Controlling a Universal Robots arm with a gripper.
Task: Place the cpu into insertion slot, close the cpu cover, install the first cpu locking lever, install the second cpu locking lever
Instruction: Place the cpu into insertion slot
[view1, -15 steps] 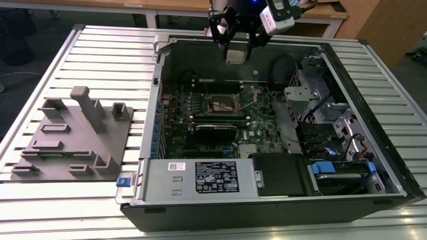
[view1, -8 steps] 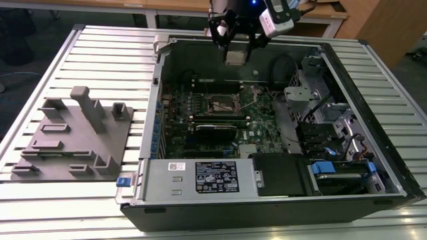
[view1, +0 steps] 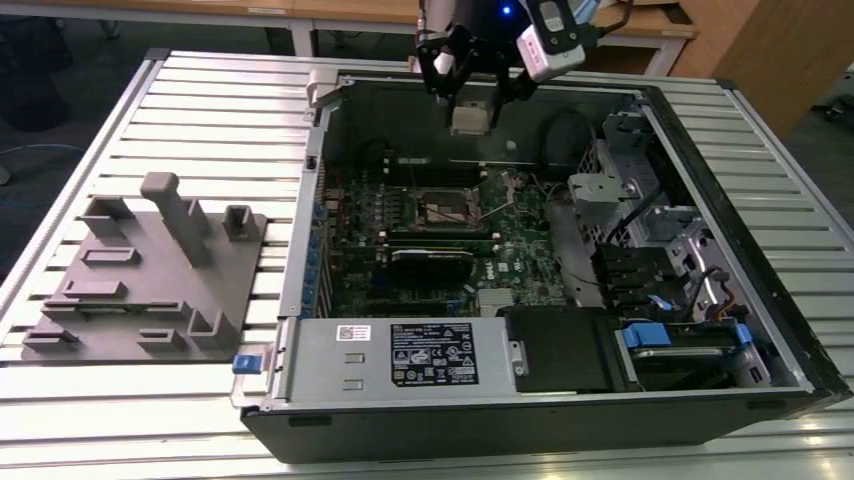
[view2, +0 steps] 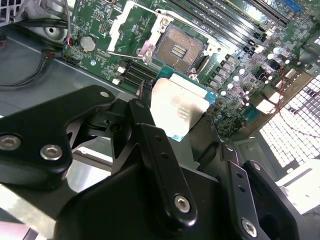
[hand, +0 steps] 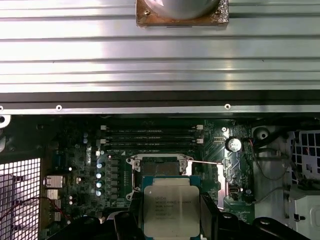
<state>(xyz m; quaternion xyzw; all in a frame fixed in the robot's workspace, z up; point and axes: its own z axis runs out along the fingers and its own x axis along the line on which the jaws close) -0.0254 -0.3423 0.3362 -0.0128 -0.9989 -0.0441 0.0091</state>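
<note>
Clamped cpu (view2: 179, 111) by its edges in gripper (view1: 473, 104), held high over open pc case (view1: 534, 435) in exterior view, apart from motherboard (view1: 523, 225). Showed insertion slot (view2: 179, 47) empty w/ contacts bare, just beyond cpu in second wrist view; cpu cover (view2: 116, 35) flipped open beside it.
</note>
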